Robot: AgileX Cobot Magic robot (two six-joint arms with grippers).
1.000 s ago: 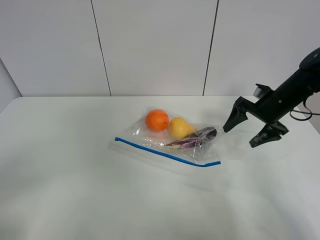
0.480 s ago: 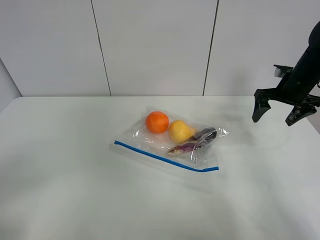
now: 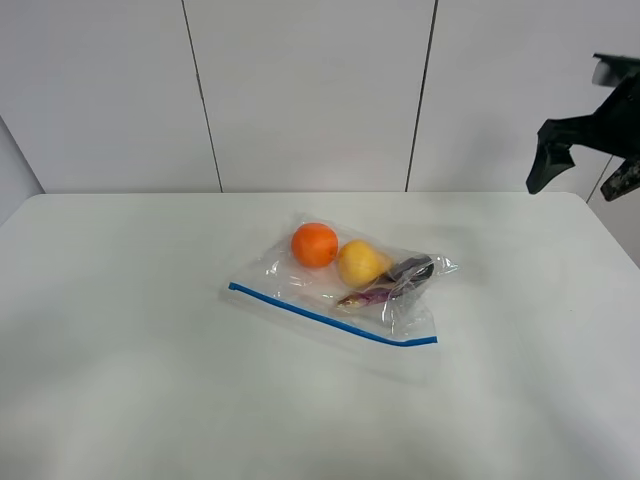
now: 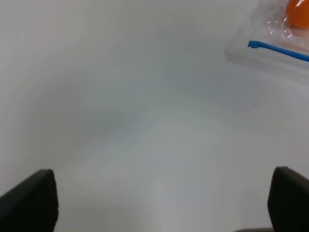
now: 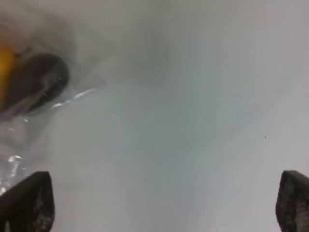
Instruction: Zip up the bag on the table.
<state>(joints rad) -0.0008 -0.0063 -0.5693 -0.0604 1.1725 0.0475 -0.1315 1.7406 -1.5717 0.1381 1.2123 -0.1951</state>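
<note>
The clear bag (image 3: pixel 345 290) lies flat at the middle of the white table (image 3: pixel 150 380), its blue zip strip (image 3: pixel 330 318) along the near edge. Inside are an orange (image 3: pixel 314 243), a yellow fruit (image 3: pixel 359 262) and a dark purple item (image 3: pixel 395 279). My right gripper (image 3: pixel 585 168) is open and empty, raised high at the far right, well away from the bag. My left gripper is out of the exterior view; its wrist view shows two fingertips (image 4: pixel 29 203) wide apart over bare table, with the bag's zip end (image 4: pixel 277 48) and orange at a corner. The right wrist view shows the bag's corner (image 5: pixel 34 92), blurred.
White wall panels (image 3: pixel 300 90) stand behind the table. The table's right edge (image 3: pixel 610 240) runs below my right gripper.
My right gripper has risen and pulled back to the far right, away from the bag. The bag's right end shifted slightly between the earliest frame and the middle one and has lain still since.
</note>
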